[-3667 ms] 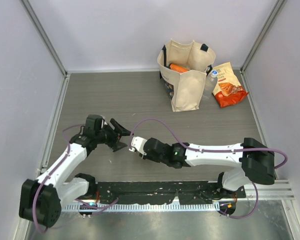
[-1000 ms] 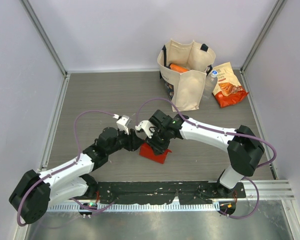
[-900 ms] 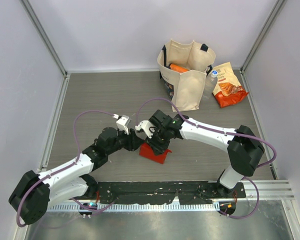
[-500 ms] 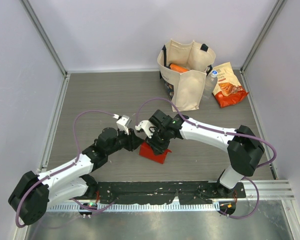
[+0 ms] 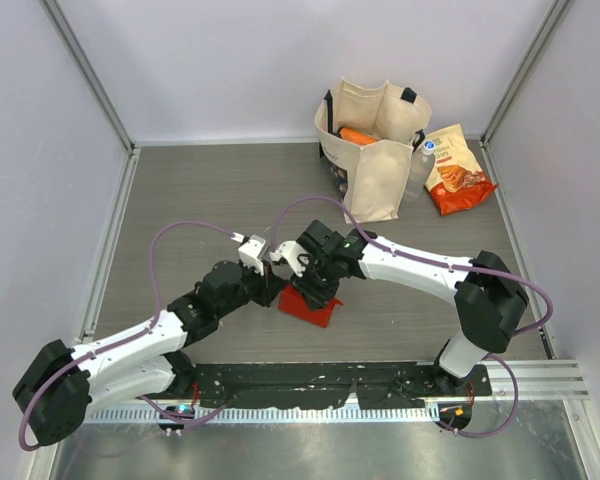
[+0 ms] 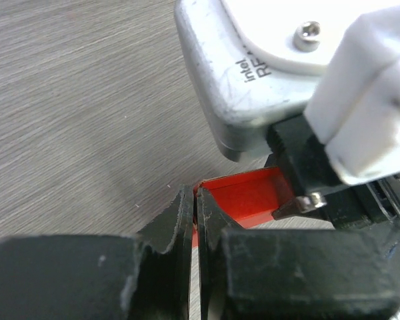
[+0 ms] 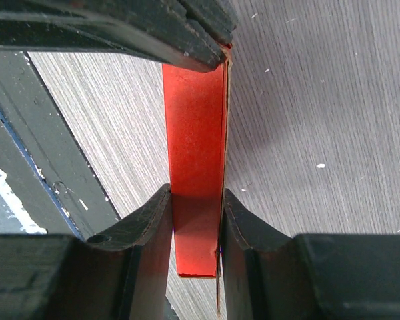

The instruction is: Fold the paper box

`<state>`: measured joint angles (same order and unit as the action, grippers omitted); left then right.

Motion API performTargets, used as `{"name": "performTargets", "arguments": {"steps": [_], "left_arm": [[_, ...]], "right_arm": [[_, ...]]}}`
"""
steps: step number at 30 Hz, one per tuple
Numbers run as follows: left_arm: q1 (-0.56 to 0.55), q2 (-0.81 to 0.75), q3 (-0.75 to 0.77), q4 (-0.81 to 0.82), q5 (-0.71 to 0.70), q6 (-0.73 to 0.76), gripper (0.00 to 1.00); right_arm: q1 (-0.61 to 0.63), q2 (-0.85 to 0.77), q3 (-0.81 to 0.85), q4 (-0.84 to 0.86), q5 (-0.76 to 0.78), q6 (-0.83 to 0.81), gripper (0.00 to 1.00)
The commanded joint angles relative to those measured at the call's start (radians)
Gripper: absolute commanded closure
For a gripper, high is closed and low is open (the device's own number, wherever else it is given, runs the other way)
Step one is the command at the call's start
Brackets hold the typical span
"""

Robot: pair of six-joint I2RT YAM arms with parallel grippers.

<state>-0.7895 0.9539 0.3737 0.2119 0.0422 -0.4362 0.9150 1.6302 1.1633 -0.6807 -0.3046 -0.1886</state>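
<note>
table [image 5: 200,190]: grey wood-grain top, pale walls on three sides, both arms bolted at the near edge.
right arm [image 5: 420,265]: white and black, reaches leftward to mid-table, purple cable looping over it.
left arm [image 5: 130,340]: lies low, angled up and to the right, its wrist meets the right arm's wrist.
tote bag [image 5: 375,180]: beige cloth, upright at the far side, well apart from the arms; something orange shows in its mouth.
snack bag [image 5: 458,170]: orange-red, crinkly, lies flat just right of the tote, far right corner.
paper box [image 5: 315,308]: bright red thin card, near-centre of the table, just beyond the arm bases, between the two wrists; part hidden under the right gripper. The right wrist view shows it as a narrow red strip [image 7: 195,133] standing on edge over the table.
bottle [image 5: 420,165]: clear, between tote and snack bag, mostly hidden.
right gripper [image 7: 197,193]: fingers narrow, one pad on each face of the red strip, gripping it.
left gripper [image 6: 195,193]: fingers pressed almost together, only a thin slit; tips by the box's left end, still closing. The right wrist's grey camera housing [image 6: 253,73] sits just above.
</note>
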Motion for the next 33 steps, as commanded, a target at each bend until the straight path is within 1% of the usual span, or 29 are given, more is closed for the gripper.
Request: {"name": "performTargets", "arguments": {"steps": [1, 4, 6, 7, 9, 15, 21, 28, 33], "left_arm": [[-0.048, -0.024, 0.013, 0.026, -0.129, 0.028, 0.93], [-0.073, -0.018, -0.007, 0.046, -0.169, 0.019, 0.94], [-0.092, -0.014, -0.013, 0.061, -0.195, 0.008, 0.99], [-0.1, -0.012, -0.018, 0.063, -0.209, 0.005, 1.0], [-0.116, -0.01, -0.027, 0.069, -0.248, 0.005, 1.0], [-0.132, -0.032, -0.065, 0.095, -0.301, -0.012, 1.0], [-0.166, -0.043, -0.131, 0.158, -0.369, -0.047, 1.0], [-0.227, -0.033, -0.165, 0.211, -0.478, -0.081, 1.0], [-0.238, -0.027, -0.182, 0.222, -0.519, -0.087, 1.0]], "right_arm": [[-0.001, -0.006, 0.055, 0.046, 0.028, 0.008, 0.76], [-0.001, 0.0, 0.061, 0.044, 0.038, 0.011, 0.76], [-0.002, 0.005, 0.068, 0.046, 0.044, 0.014, 0.76], [0.001, 0.008, 0.072, 0.046, 0.047, 0.015, 0.76], [-0.001, 0.007, 0.073, 0.049, 0.05, 0.017, 0.75], [-0.001, 0.01, 0.079, 0.058, 0.081, 0.006, 0.73], [-0.001, 0.034, 0.095, 0.078, 0.102, 0.017, 0.72], [0.004, 0.028, 0.088, 0.102, 0.149, 0.035, 0.7], [0.018, 0.017, 0.069, 0.127, 0.185, 0.041, 0.68]]}}
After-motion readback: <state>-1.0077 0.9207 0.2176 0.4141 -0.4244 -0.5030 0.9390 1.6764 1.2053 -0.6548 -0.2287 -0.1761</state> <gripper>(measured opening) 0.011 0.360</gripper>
